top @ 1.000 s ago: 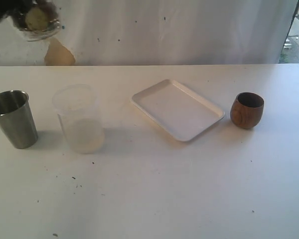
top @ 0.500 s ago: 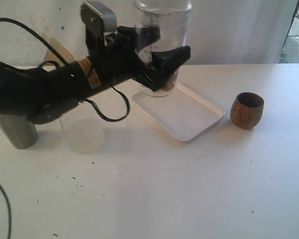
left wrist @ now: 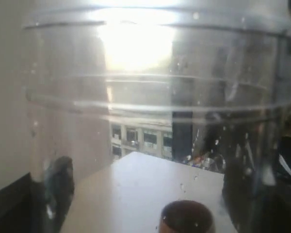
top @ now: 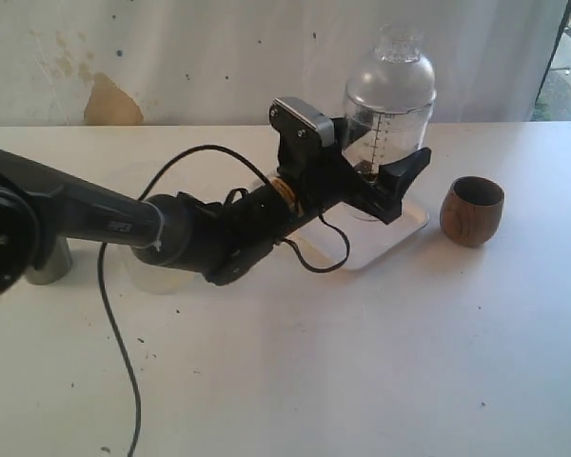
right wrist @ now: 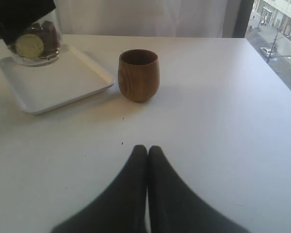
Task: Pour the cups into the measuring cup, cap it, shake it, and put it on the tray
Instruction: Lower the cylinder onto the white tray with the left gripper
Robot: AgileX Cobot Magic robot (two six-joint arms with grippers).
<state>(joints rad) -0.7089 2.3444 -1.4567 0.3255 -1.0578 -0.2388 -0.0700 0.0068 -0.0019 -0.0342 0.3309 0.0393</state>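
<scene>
White tray (right wrist: 63,82) is under the capped measuring cup (top: 388,105), which my left gripper (top: 381,179) clamps low on its side, so I should settle it flat and upright before releasing; beside the tray my right gripper (right wrist: 147,151) is closed and empty.

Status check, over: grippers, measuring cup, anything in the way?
Copy: left gripper shut on capped measuring cup, upright over tray, contact unclear; right gripper shut, empty. Wooden cup stands beside tray, not touching.
</scene>
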